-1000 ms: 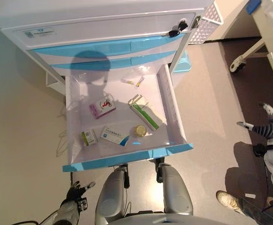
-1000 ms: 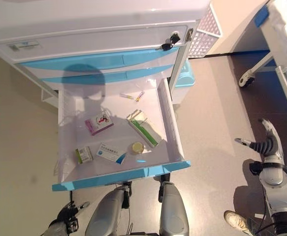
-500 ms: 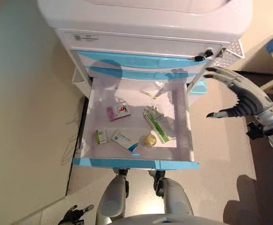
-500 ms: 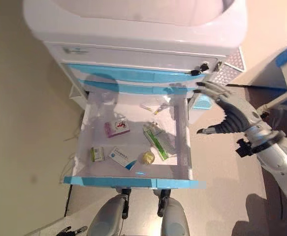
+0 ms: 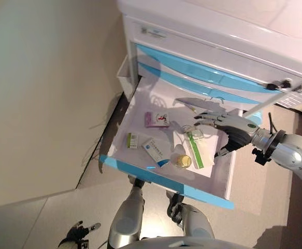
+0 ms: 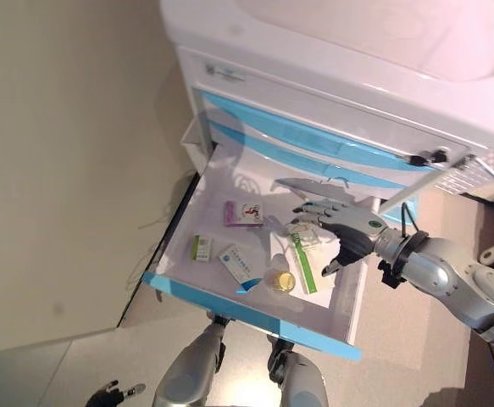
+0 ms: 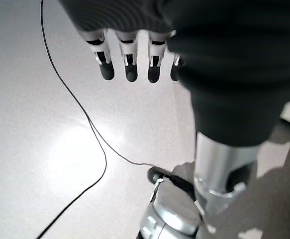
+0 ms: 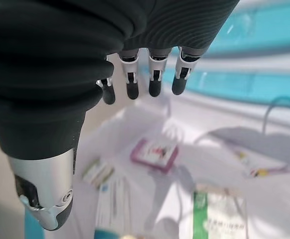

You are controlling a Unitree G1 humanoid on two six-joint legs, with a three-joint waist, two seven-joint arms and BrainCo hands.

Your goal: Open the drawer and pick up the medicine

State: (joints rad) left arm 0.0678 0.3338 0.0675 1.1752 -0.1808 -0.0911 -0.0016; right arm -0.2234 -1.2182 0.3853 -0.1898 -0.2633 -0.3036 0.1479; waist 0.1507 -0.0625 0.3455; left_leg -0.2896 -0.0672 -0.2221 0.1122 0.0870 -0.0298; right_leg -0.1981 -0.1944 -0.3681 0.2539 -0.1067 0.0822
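While the right hand (image 5: pixel 228 129) hovers over the far right part of the open drawer (image 5: pixel 140 174), its fingers are spread and only loosely bent, and they hold nothing. Directly below those fingers lies a long white and green medicine box (image 5: pixel 193 150), its long axis running from the back of the drawer toward the blue front panel. This hand is by far the nearer one to any of the medicines.

Moving outward from the hand, toward the drawer's front sits a small round bottle with a yellow cap (image 5: pixel 182 161), just beside the green box. Further to the robot's left lie a white and blue box (image 5: pixel 155 151), a small green and white box (image 5: pixel 132 140), and, toward the back, a pink box (image 5: pixel 156 119). All rest flat on the drawer floor, untouched. The drawer belongs to a white cabinet with blue fronts (image 5: pixel 202 72).

The left hand (image 5: pixel 77 233) hangs low near the floor, well apart from the drawer, its fingers relaxed and empty.
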